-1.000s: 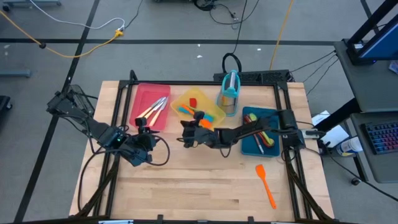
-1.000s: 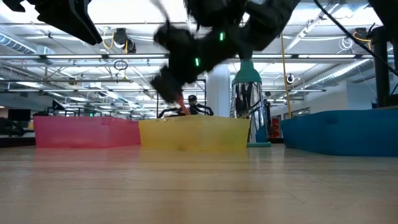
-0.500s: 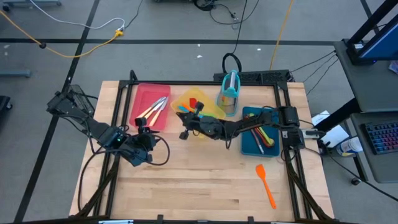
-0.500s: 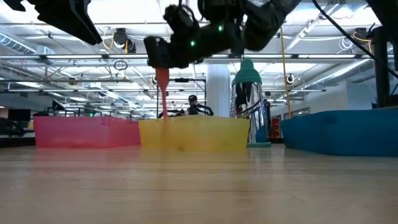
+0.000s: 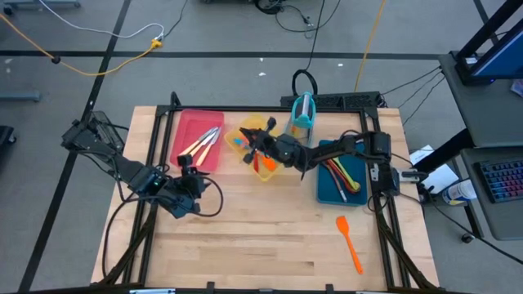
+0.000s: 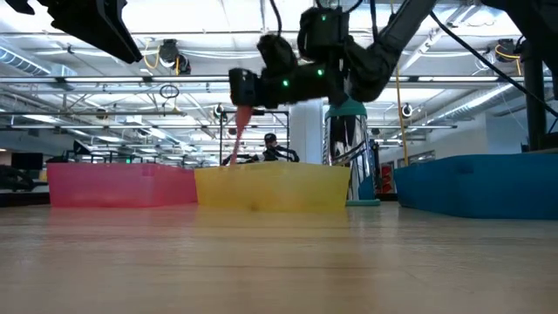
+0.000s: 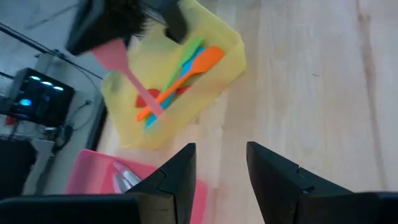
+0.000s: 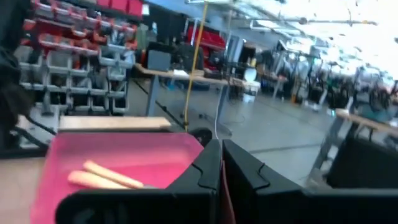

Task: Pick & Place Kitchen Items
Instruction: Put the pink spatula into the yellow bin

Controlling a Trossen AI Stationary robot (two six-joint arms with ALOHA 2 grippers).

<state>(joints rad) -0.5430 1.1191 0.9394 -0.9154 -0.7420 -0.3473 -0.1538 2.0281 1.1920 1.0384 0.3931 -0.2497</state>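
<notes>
The right gripper has its two dark fingers pressed tight on the flat head of a thin pink spatula, and the spatula hangs down with its handle end toward the yellow rectangular tray. This gripper is up in the air over that tray, which sits near the table's far edge, between the flat pink-red tray and the blue tray. Inside the yellow tray lie orange, blue and green utensils. The pink-red tray holds cream-handled knives, and the blue tray holds more coloured utensils. An orange spatula lies alone on the bare wood near the table's right edge. The left gripper waits with its fingers apart, high over the table's left side, just in front of the pink-red tray. It looks like the step is putting the pink spatula away in the yellow tray. Next the right gripper likely needs to come lower, let go, and then fetch the orange spatula.
</notes>
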